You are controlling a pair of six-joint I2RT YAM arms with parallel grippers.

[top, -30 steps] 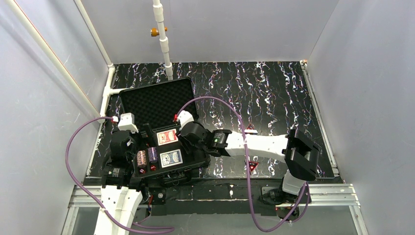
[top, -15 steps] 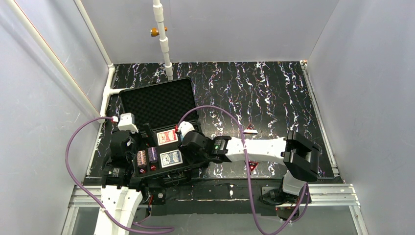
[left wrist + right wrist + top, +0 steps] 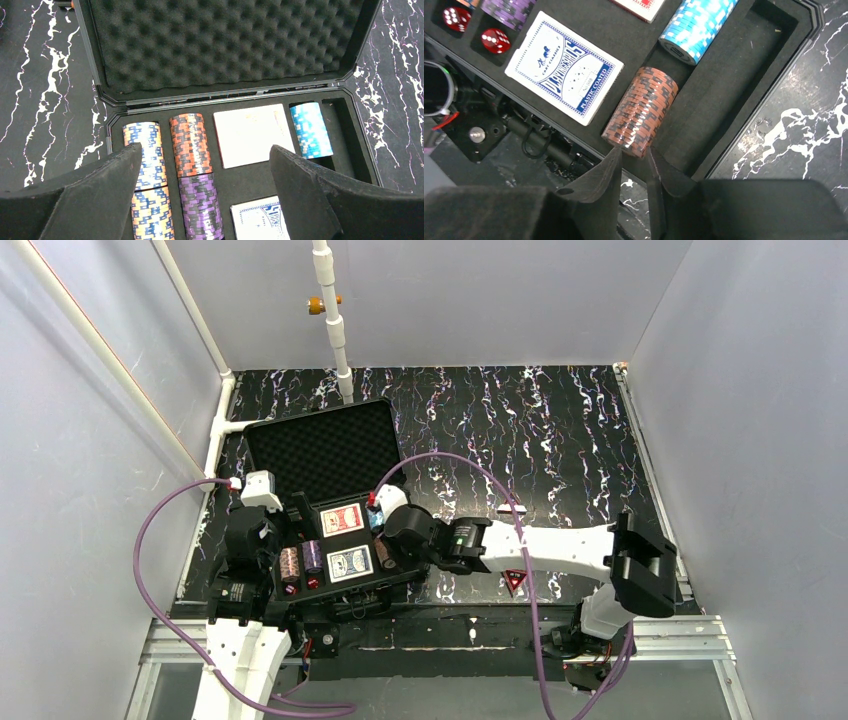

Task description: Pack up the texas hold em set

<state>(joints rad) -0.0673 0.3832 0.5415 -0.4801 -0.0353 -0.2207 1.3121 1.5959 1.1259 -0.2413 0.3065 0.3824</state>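
The black case (image 3: 405,570) lies open at the table's left, with its foam lid (image 3: 320,445) tipped back. Its tray holds a red deck (image 3: 342,519), a blue deck (image 3: 564,67), red dice (image 3: 494,40) and chip stacks. A light-blue stack (image 3: 696,25) and an orange-black stack (image 3: 641,112) lie in the right-hand slot. My right gripper (image 3: 634,150) hovers at the orange-black stack's near end, jaws a narrow gap apart with nothing between them. My left gripper (image 3: 206,149) hangs wide open and empty above the orange-blue (image 3: 145,165) and purple (image 3: 200,205) stacks.
A red triangle (image 3: 516,580) lies on the black marbled table (image 3: 560,430) just in front of the right arm. A white pipe (image 3: 335,330) rises at the back behind the lid. Grey walls close in both sides. A metal rail (image 3: 450,635) runs along the near edge.
My right arm has drawn back toward the near right. Its jaws widened, then narrowed, and the orange-black stack now lies in the right slot. The left arm has not moved.
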